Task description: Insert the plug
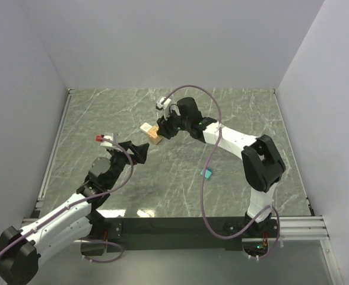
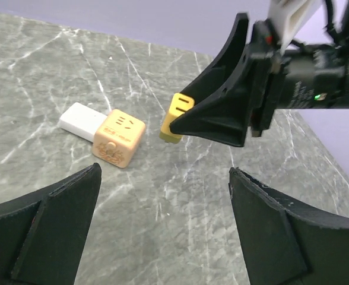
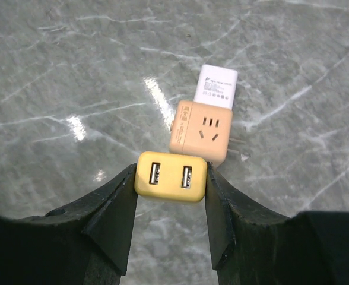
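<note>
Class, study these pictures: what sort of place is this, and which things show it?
Likely a robotics lab test cell: plain white walls box in a marble-patterned table, a left arm and right arm are bolted at its near edge, and an orange socket cube and yellow adapter serve as props.
</note>
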`<state>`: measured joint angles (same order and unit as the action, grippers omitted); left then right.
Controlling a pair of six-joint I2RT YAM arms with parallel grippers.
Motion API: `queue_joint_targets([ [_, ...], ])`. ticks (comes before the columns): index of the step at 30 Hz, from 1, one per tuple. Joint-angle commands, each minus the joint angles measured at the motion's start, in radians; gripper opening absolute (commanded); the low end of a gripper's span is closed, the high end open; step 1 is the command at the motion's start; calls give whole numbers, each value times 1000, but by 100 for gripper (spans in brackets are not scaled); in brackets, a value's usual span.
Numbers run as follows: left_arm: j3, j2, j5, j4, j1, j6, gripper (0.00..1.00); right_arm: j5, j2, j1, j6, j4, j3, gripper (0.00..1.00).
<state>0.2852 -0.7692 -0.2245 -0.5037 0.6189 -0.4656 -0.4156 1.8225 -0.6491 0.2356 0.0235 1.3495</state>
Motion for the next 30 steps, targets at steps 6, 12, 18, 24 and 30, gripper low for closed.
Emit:
queue_joint_targets([
  [6,6,-11,73,21,-57,-2,94,-135,115,32,106,-237,111,0],
  [12,8,-38,89,10,-76,-2,95,-117,188,34,105,-287,154,0],
  [18,16,-39,125,21,-90,-2,95,-124,236,34,110,-260,192,0],
  [24,16,-24,132,31,-94,1,95,-137,285,32,126,-212,246,0],
  [30,11,-22,142,24,-99,-4,95,-126,284,34,126,-203,234,0],
])
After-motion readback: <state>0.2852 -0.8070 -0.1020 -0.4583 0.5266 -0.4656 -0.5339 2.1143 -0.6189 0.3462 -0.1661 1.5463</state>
